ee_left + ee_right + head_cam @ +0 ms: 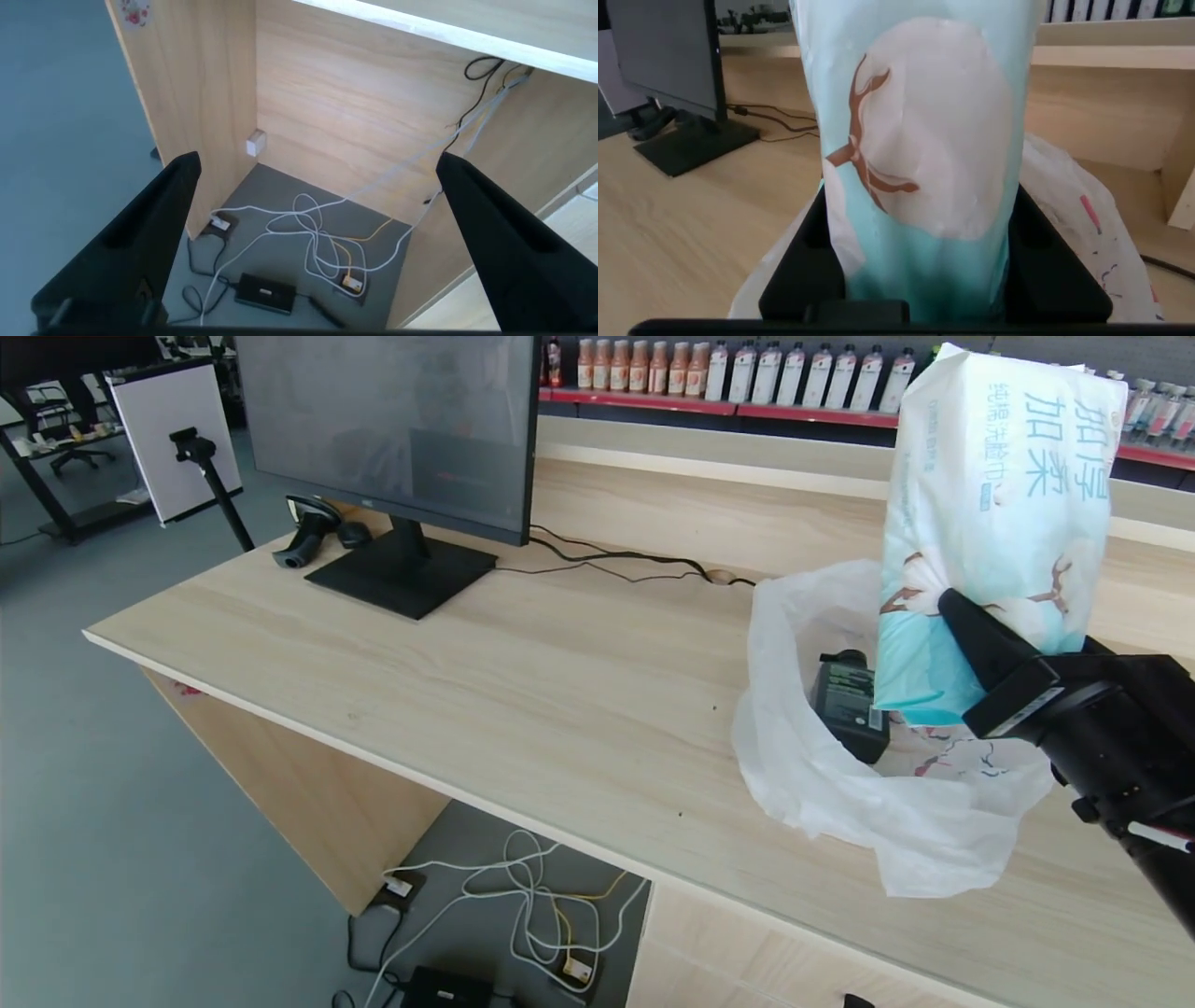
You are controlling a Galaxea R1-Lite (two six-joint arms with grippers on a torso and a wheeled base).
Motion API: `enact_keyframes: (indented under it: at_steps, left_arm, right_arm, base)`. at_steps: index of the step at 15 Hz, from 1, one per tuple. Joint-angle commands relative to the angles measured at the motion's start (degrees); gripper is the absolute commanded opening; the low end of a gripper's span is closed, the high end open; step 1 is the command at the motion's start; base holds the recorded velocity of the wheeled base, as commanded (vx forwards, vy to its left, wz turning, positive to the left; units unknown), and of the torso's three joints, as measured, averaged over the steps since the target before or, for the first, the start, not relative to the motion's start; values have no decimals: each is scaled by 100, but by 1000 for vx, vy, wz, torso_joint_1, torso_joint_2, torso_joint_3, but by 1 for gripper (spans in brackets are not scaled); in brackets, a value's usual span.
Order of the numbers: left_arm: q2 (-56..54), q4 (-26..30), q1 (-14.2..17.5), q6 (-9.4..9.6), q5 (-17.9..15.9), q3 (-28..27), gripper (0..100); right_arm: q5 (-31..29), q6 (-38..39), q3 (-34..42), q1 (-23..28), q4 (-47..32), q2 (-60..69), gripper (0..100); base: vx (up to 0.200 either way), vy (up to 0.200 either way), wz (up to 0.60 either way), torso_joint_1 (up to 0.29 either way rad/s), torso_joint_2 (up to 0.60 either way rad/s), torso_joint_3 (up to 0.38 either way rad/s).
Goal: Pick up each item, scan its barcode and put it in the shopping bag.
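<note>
Right tool (pixel 971 630): jaws pinching the lower end of the pack (pixel 999 495), one finger on each flat side. In the right wrist view the pack (pixel 924 140) stands up from between the two black fingers (pixel 799 271) and hides what lies behind it.

Pack: white and teal soft wrap, upright with a slight tilt, held in the air. Its lower end sits over the mouth of the bag (pixel 840 784), just above the rim and not touching the tabletop (pixel 523 681).

Bag: thin white plastic, mouth open, slumped on the tabletop near its front edge on the robot's right. A dark bottle (pixel 848 705) lies inside, just beside the pack's lower corner.

Left tool (pixel 318 168): fingers (pixel 140 243) spread wide, holding nothing, held out in front of the desk above the tabletop level, with floor cables (pixel 313 238) in its view.

Monitor (pixel 392 425) and scanner (pixel 303 532) stand at the far left, well apart from the bag.
</note>
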State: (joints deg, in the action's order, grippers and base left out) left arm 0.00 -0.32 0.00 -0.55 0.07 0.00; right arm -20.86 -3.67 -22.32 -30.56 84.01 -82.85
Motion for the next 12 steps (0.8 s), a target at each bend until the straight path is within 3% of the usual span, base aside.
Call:
enact_keyframes:
  at_steps: [1,3,12]
  left_arm:
    - [0,-3,0,-7,1,0,100]
    - [0,-3,0,-7,1,0,100]
    - [0,-3,0,-15,1,0,100]
  right_arm:
    - [-138,15,-62,6,2,-126,0]
    - [-428,15,-176,42,2,-241,0]
    - [-437,244,-185,244,2,-1067,0]
  base:
    - [0,0,0,0,0,0]
    - [0,0,0,0,0,0]
    - [0,0,0,0,0,0]
